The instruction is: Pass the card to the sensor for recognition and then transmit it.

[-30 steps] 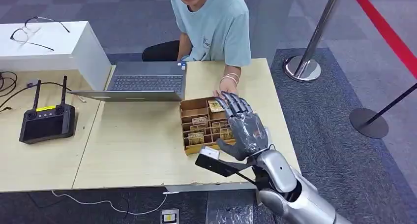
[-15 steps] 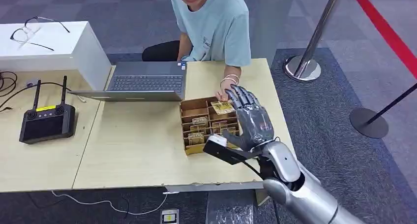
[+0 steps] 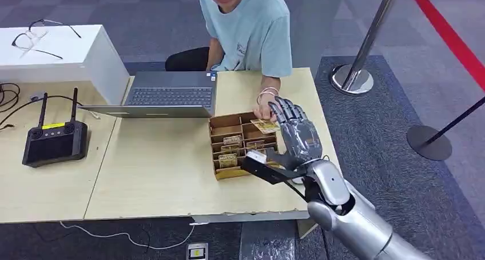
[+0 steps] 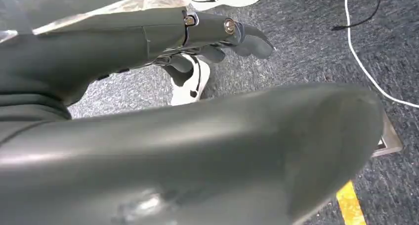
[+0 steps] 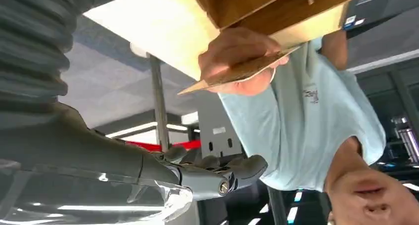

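— Right hand (image 3: 297,135)? 
— Fingers spread wide, empty, above the wooden box (image 3: 243,146). 
— Contents? 
— Cards upright in its compartments; their faces are unreadable. 
— The card (image 3: 265,126)? 
— Person's hand (image 5: 237,57) holds it at the box's far edge. 
— Left hand (image 4: 217,37)? 
— Holding nothing.

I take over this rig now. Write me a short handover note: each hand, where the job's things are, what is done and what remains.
Right hand: fingers spread, holding nothing, raised over the right side of the wooden card box.
Left hand: hangs above the carpet, fingers stretched out, holding nothing.
Card: held in the person's hand at the far right corner of the box, close to the right hand.
Done: right hand brought up to the card.
Left: take the card, show it to the sensor, pass it on.
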Tool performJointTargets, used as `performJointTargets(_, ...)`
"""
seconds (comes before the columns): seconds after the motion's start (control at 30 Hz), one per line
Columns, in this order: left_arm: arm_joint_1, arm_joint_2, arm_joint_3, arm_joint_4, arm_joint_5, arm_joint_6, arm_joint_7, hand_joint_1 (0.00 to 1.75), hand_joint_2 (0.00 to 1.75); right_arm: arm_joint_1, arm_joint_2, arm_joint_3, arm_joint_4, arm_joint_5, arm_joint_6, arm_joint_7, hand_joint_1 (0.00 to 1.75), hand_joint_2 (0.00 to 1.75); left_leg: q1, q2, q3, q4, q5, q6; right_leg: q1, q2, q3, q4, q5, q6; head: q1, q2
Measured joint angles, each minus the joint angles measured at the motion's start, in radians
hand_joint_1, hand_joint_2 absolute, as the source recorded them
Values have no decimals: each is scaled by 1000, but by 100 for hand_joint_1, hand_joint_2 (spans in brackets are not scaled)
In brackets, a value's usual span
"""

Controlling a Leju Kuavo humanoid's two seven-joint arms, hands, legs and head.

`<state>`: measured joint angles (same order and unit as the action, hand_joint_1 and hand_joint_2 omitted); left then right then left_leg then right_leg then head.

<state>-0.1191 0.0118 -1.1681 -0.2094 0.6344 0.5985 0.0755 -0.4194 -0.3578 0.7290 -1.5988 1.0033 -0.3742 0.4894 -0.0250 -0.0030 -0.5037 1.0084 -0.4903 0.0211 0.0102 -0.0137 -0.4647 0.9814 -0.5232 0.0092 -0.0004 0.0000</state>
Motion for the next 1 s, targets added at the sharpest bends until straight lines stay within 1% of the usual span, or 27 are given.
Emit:
performJointTargets(0.07,0,0,-1,0,-2,0,0,0,0,-1,0,-2,12,2,-8,1,35,175,0,0,0,0,0,0,0,0,0,0,0,0,0,0)
performJointTargets(0.17,0,1,-2,0,-4,-2,5,0,0,0,0,-5,30,7,-28,1,33,175,0,0,0,0,0,0,0,0,0,0,0,0,0,0)
performJointTargets(0.2,0,1,-2,0,-5,-3,7,0,0,0,0,-6,35,9,-31,1,101,175,0,0,0,0,0,0,0,0,0,0,0,0,0,0)
performJointTargets(0.23,0,1,-3,0,-6,-5,8,0,0,1,0,-6,40,9,-34,1,140,175,0,0,0,0,0,0,0,0,0,0,0,0,0,0)
performJointTargets(0.27,-1,1,-5,0,-6,-6,8,0,0,1,0,-6,45,9,-34,1,140,175,0,0,0,0,0,0,0,0,0,0,0,0,0,0)
performJointTargets(0.3,-1,1,-7,0,-6,-7,8,0,0,2,0,-6,49,9,-36,1,152,175,0,0,0,0,0,0,0,0,0,0,0,0,0,0)
performJointTargets(0.33,-1,1,-8,0,-6,-7,8,0,0,4,0,-7,53,8,-40,1,155,175,0,0,0,0,0,0,0,0,0,0,0,0,0,0)
performJointTargets(0.57,-1,1,-16,0,-6,-6,8,0,0,17,0,-17,76,0,-58,0,155,175,0,0,0,0,0,0,0,0,0,0,0,0,0,0)
performJointTargets(0.63,0,1,-16,0,-6,-6,8,0,0,18,0,-21,79,-1,-60,0,173,175,0,0,1,0,0,0,0,0,0,0,0,0,0,0)
performJointTargets(0.67,-1,1,-17,0,-6,-6,7,0,0,18,0,-22,81,-2,-60,0,175,175,0,0,1,0,0,0,0,0,0,0,0,0,0,0)
performJointTargets(1.0,0,1,-17,0,-6,-9,12,0,0,32,0,-37,88,-10,-83,-1,175,175,0,0,0,0,0,0,0,0,0,0,0,0,0,0)
